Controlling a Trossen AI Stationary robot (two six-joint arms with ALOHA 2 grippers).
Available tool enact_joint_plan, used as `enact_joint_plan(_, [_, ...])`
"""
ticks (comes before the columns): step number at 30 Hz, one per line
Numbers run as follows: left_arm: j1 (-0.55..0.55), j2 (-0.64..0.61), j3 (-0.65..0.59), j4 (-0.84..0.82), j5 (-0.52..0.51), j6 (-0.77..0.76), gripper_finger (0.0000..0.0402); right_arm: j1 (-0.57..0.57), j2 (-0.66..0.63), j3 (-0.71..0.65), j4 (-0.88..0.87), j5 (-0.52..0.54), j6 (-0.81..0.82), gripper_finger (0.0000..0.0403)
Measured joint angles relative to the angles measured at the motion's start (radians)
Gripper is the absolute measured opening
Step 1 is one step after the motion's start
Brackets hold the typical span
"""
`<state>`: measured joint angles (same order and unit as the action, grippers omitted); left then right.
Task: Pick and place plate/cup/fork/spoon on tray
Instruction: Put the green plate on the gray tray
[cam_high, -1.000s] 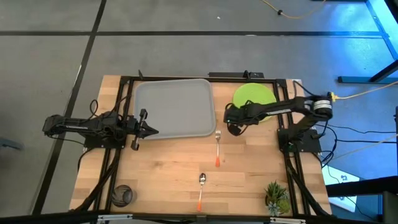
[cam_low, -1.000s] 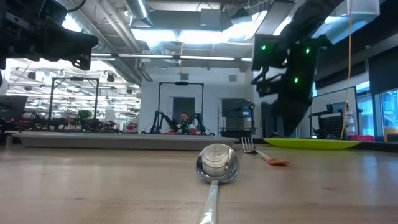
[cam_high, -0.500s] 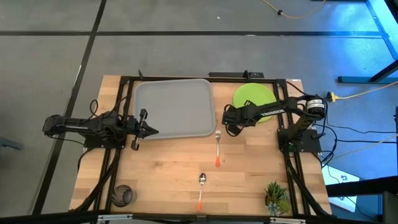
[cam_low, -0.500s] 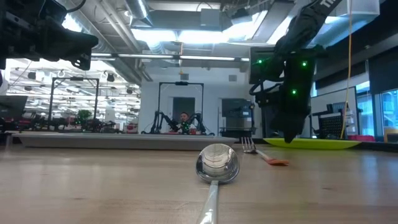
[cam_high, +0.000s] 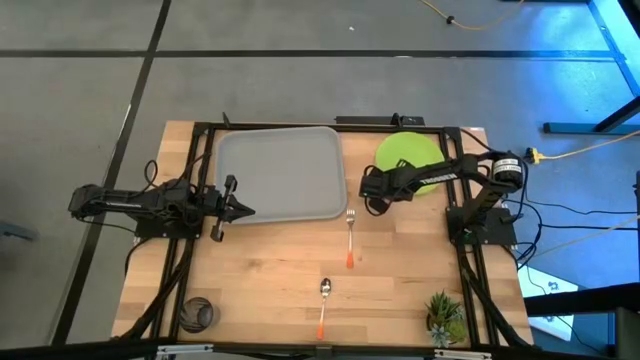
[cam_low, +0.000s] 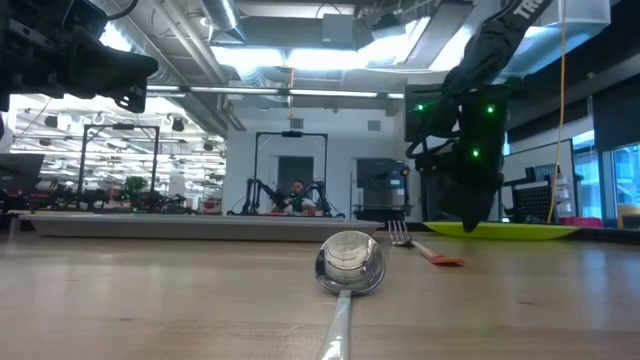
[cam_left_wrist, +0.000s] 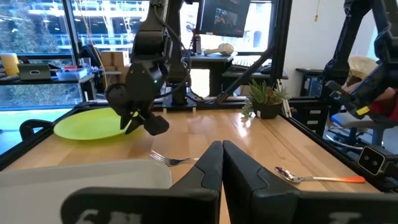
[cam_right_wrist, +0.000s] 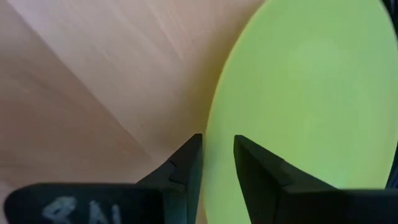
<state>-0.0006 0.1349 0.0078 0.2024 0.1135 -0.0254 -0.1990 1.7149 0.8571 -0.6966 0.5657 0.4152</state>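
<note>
Nothing on tray (cam_high: 277, 172) yet; all four items left. Plate (cam_high: 409, 156) flat on counter (cam_high: 400, 280), far right. Right hand (cam_high: 374, 192) at plate's left edge, narrowly parted astride rim, not yet gripping. Left hand (cam_high: 240, 210) shut, waiting at tray's left. Fork (cam_high: 350, 236), spoon (cam_high: 323, 303): long axes near-to-far, heads far. Cup (cam_high: 198, 314) near left.

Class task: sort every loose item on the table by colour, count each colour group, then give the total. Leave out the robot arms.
Green: 2, the plate and the potted plant
Grey: 2, the tray and the cup
Orange-handled: 2, the fork and the spoon
Total: 6
</note>
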Motion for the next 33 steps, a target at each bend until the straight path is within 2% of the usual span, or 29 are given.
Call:
enact_joint_plan(8, [0.0,0.0,0.0,0.0,0.0,0.0,0.0,-0.033,0.0,-0.014,0.019,-0.001,-0.002,0.0093])
enact_joint_plan(20, [0.0,0.0,0.0,0.0,0.0,0.0,0.0,-0.064,0.0,-0.014,0.031,0.027,-0.025,0.0008])
enact_joint_plan(29, [0.0,0.0,0.0,0.0,0.0,0.0,0.0,0.011,0.0,-0.012,0.027,0.054,-0.057,0.0006])
enact_joint_plan(33, [0.0,0.0,0.0,0.0,0.0,0.0,0.0,0.066,0.0,0.017,-0.031,0.079,-0.056,0.0004])
